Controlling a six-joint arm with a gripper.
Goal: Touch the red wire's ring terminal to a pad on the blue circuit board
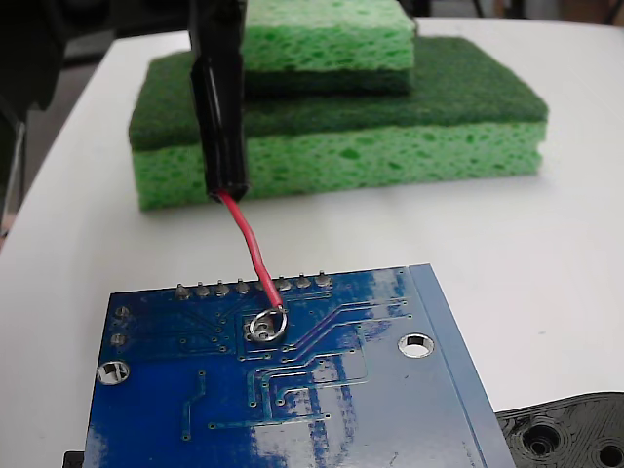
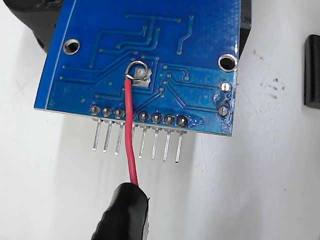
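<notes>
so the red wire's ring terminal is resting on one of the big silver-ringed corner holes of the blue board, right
Not quite. The red wire has its ring terminal over a small grey pad near the middle of the blue circuit board, not at a corner hole. The wrist view shows it.

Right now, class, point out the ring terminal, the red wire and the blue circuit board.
ring terminal (image 1: 266, 324), fixed view, on the loop's rim.
red wire (image 2: 129, 135), wrist view, mid-length of the insulation.
blue circuit board (image 1: 390, 409), fixed view, bare glossy surface.

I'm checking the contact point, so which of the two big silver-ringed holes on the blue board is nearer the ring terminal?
In the wrist view, the left hole; the ring terminal lies nearer it than the right hole.
</notes>
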